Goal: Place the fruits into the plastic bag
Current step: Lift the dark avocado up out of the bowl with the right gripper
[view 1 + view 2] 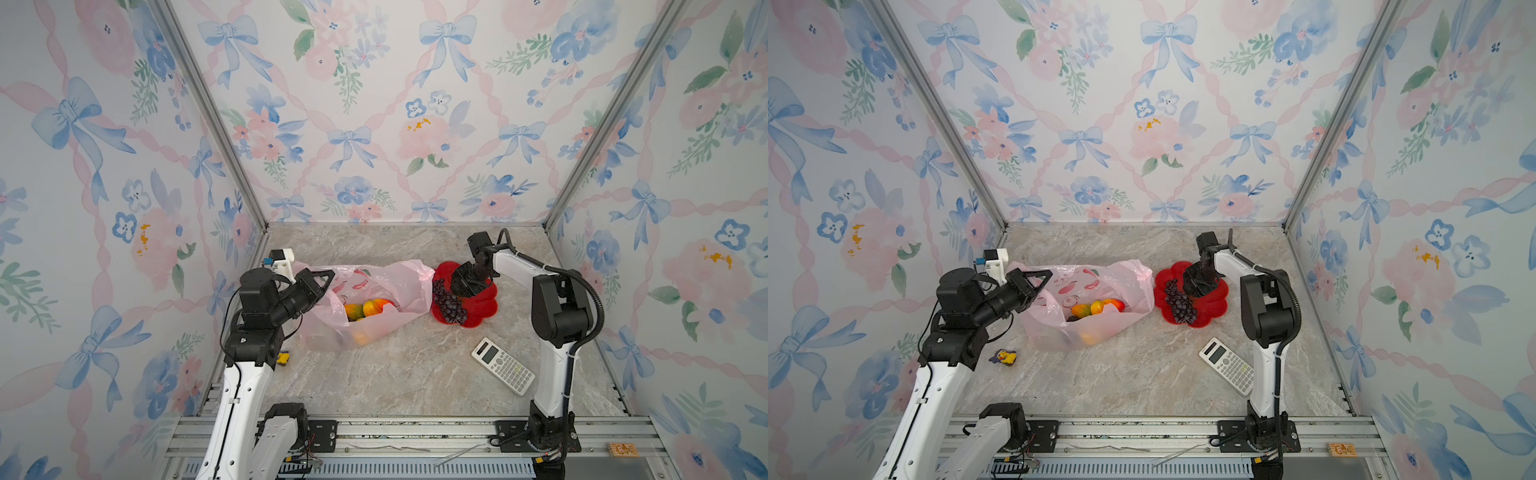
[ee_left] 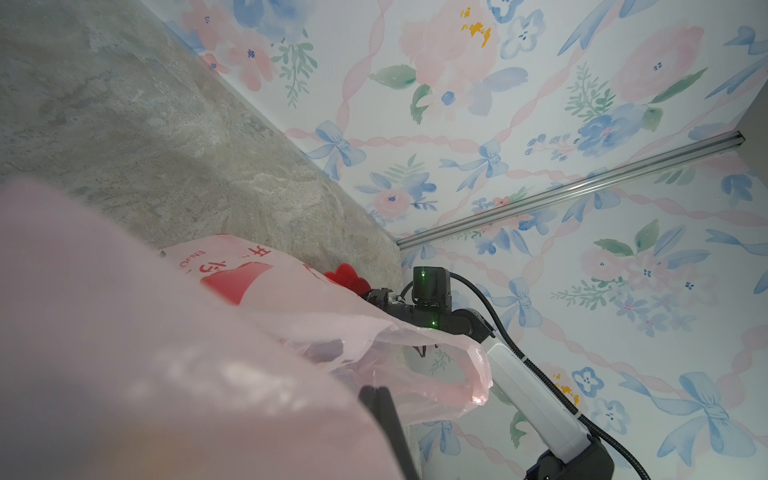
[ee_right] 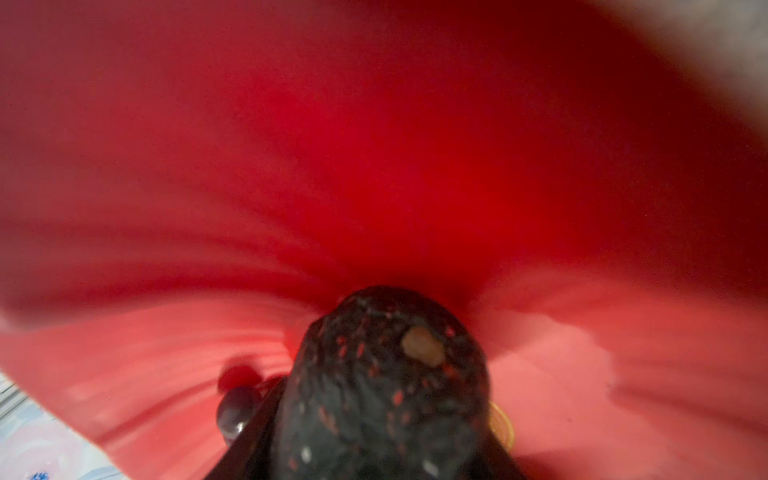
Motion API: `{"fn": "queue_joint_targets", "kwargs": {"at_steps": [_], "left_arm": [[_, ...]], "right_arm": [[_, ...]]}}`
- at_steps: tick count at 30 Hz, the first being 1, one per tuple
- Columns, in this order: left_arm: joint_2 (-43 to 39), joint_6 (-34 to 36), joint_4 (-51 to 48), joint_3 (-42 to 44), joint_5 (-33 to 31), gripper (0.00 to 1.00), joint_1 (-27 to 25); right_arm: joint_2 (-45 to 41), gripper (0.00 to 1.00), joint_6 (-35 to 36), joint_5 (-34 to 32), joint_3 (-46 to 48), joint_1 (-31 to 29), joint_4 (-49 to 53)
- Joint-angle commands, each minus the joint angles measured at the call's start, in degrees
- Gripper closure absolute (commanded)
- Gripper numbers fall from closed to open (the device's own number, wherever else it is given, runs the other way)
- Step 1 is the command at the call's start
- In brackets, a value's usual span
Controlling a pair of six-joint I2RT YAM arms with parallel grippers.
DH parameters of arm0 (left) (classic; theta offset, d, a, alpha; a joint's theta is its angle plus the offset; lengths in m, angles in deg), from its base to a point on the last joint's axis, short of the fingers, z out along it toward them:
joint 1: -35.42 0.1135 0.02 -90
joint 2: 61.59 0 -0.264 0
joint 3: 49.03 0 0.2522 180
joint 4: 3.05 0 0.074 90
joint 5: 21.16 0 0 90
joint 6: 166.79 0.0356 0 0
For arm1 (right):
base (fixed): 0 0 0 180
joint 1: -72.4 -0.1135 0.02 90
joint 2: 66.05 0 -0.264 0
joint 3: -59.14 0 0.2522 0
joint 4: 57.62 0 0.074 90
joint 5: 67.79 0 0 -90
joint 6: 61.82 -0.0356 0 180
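A marbled grey-beige tabletop [image 1: 395, 374] lies beneath the left gripper [image 1: 330, 275] and the right gripper [image 1: 465, 289]. Beyond and beside them rises evenly lit wallpaper [image 1: 374, 124] of blue bows and pink flowers, joined at aluminium corner posts [image 1: 217, 124].

On the marbled grey-beige surface [image 1: 395, 374]: pale-pink plastic bag [image 1: 399, 279] left of centre, red flower-shaped plate [image 1: 487, 311] just beside it. Nearer the front, white calculator [image 1: 503, 366] at right, small yellow toy [image 1: 1003, 357] at left.

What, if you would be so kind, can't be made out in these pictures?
- Avocado: both top views, partly covered by the right gripper; the jaws clamp it.
- Fruits deep in the plastic bag: both top views, blurred by film below the mangoes.
- Left gripper tips: left wrist view, mostly covered by bag.
- Red plate: right wrist view, blurred, too close.
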Motion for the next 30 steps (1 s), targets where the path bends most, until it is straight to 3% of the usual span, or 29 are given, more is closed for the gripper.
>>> {"fn": "queue_joint_targets", "kwargs": {"at_steps": [1, 20, 30], "left_arm": [[0.35, 0.92, 0.0, -0.05, -0.13, 1.0, 0.46], [0.76, 0.83, 0.6, -0.23, -0.02, 1.0, 0.46], [0.66, 0.65, 0.78, 0.2, -0.03, 1.0, 0.4]], "right_arm": [[-0.29, 0.55, 1.87, 0.96, -0.24, 0.69, 1.5], [-8.8, 0.67, 11.33, 12.2, 4.27, 4.73, -12.89], [-17.01, 0.72, 22.3, 11.91, 3.61, 5.17, -13.52]]}}
